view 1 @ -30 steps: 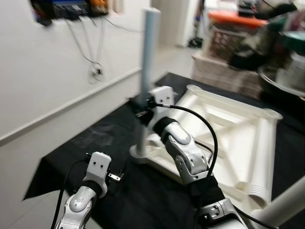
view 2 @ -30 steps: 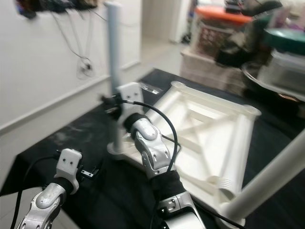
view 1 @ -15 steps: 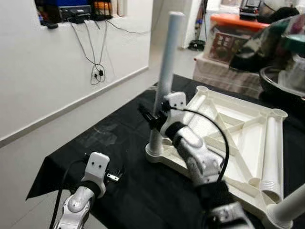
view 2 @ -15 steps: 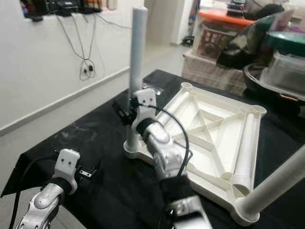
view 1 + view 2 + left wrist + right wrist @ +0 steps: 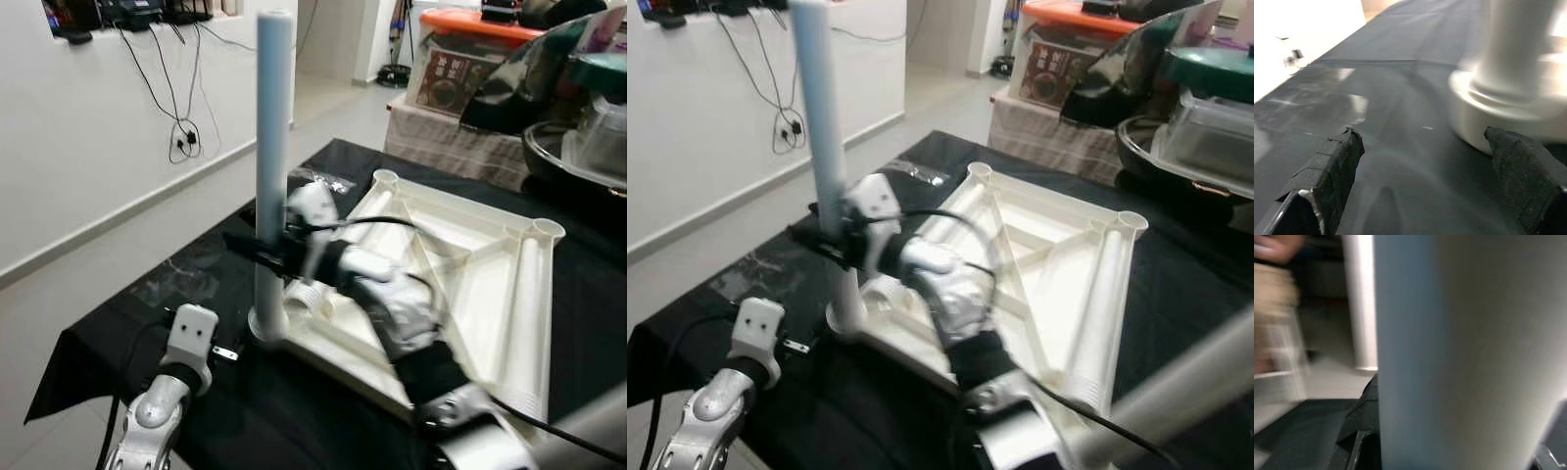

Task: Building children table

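Right now the right hand [image 5: 263, 253] is clenched on the upright pale leg [image 5: 272, 147], set in the near-left corner socket of the white tabletop frame [image 5: 460, 264] on the black bench [image 5: 196, 284]. Left hand [image 5: 1425, 161] released, low beside the socket; storage boxes [image 5: 460, 59] behind.

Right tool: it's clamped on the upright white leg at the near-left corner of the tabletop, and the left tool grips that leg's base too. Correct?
Not quite. The left tool is open and holds nothing, hanging beside the leg base; the left wrist view shows this. The right tool does clamp the leg.
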